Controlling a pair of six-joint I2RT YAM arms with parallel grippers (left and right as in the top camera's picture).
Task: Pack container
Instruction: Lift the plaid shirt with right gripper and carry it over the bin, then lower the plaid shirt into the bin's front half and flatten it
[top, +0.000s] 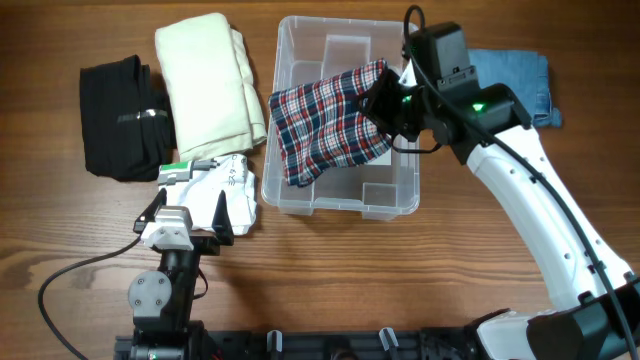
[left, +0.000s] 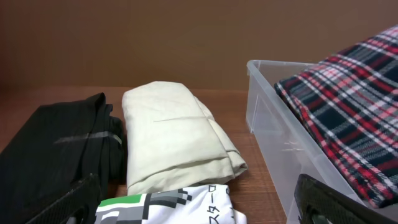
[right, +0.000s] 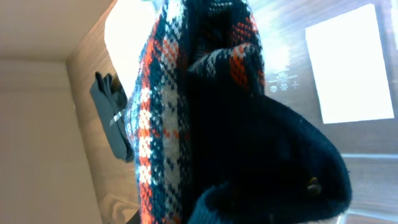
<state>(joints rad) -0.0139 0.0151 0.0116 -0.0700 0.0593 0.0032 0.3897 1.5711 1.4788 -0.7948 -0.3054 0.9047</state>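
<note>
The clear container (top: 392, 200) stands at the table's middle back; its near wall shows in the left wrist view (left: 273, 137). A red, white and navy plaid garment (top: 325, 125) hangs over the container. My right gripper (top: 385, 100) is shut on the plaid garment's right end above the bin. The cloth fills the right wrist view (right: 205, 112) and hides the fingers. My left gripper (top: 190, 225) is open, well above a folded white printed shirt (top: 215, 185), also seen between the jaws (left: 168, 208).
A folded cream cloth (top: 210, 80) and a folded black garment (top: 122, 118) lie left of the bin. Folded blue jeans (top: 520, 80) lie right of it, behind the right arm. A cable (top: 70, 275) runs across the front left.
</note>
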